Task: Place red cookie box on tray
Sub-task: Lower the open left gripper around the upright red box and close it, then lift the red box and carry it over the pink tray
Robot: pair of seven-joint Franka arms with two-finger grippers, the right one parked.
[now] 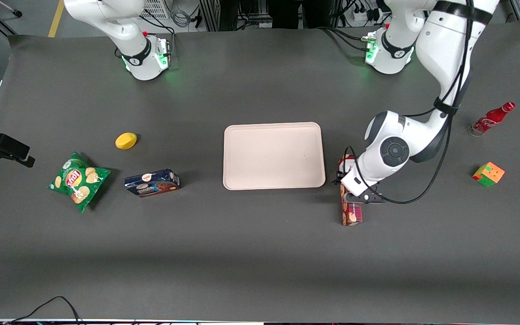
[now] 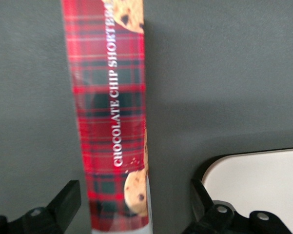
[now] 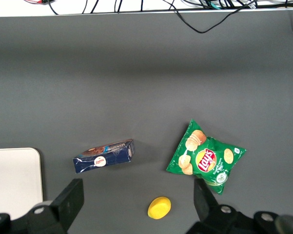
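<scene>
The red cookie box (image 1: 351,212) lies flat on the dark table beside the tray's (image 1: 273,155) short edge, toward the working arm's end, its long axis pointing at the front camera. My left gripper (image 1: 348,183) is down over the half of the box farther from the camera, hiding it. In the left wrist view the plaid carton (image 2: 112,122) runs between the open fingers (image 2: 68,200), with a gap showing on each side, the wider one on the tray's side. A rounded corner of the tray (image 2: 258,185) shows close by. Nothing lies on the tray.
A dark blue cookie box (image 1: 151,183), a green chips bag (image 1: 78,180) and a yellow object (image 1: 126,141) lie toward the parked arm's end. A red cola bottle (image 1: 492,118) and a colour cube (image 1: 488,174) sit toward the working arm's end.
</scene>
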